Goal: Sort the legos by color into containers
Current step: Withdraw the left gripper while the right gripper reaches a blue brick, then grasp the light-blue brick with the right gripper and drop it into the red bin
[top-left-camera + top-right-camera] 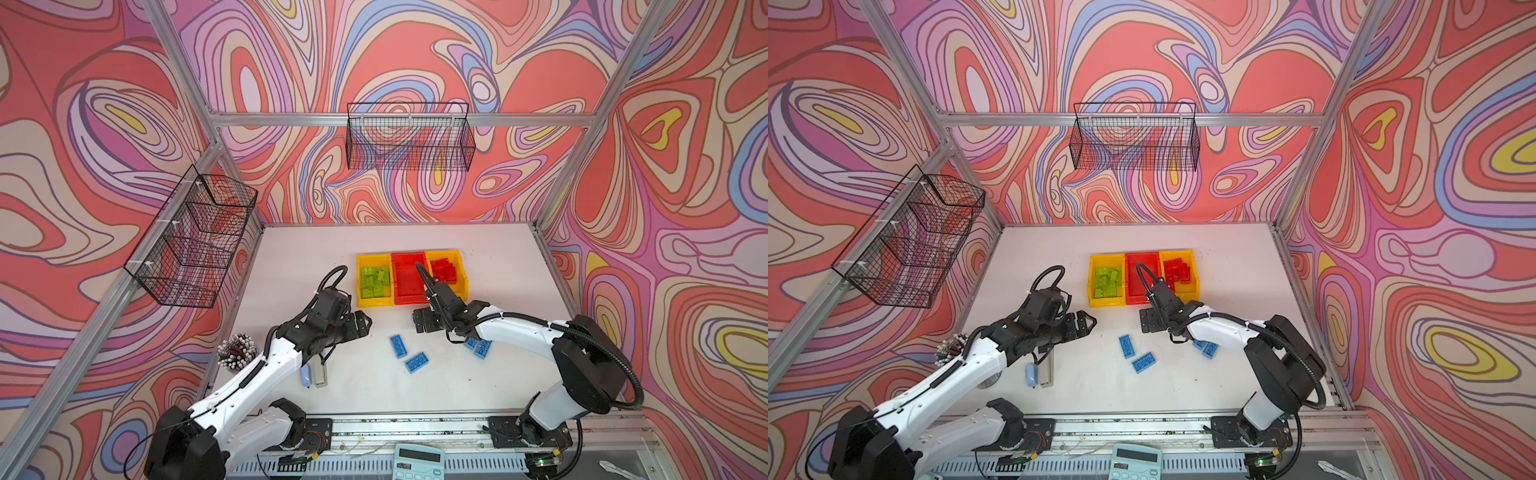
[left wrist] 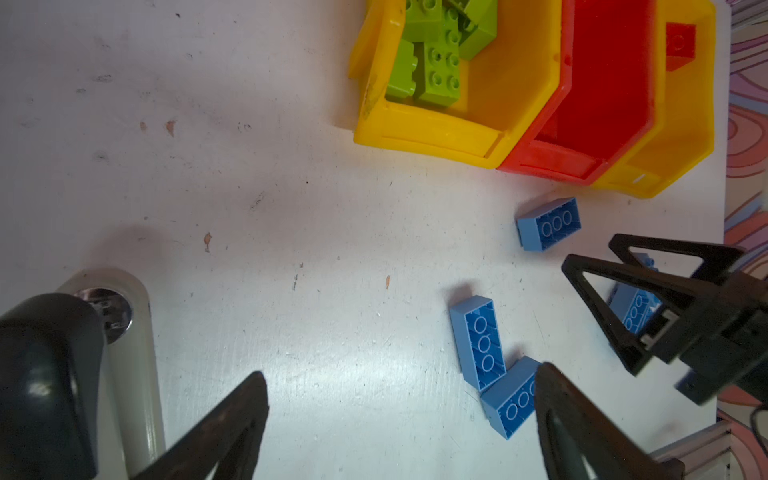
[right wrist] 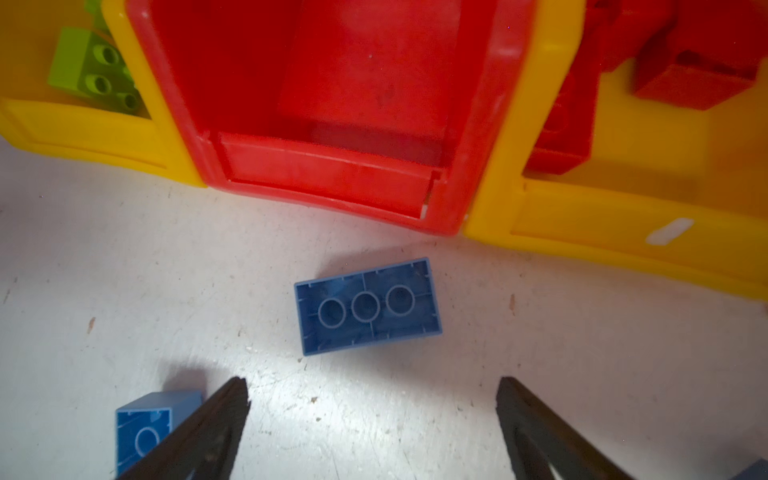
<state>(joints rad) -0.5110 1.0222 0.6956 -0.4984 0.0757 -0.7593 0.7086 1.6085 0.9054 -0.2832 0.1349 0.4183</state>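
No readable text anywhere. Calculator (image 1: 419,462) at the near edge of both top views: display and key legends too small to make out. White sticker patch on the yellow bin (image 3: 668,231) in the right wrist view is blank. Bricks and bins carry no legible marks.

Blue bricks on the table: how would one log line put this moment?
green bricks: binned | red bricks: binned | red bin: empty | blue bricks: on table | left gripper: open | right gripper: open
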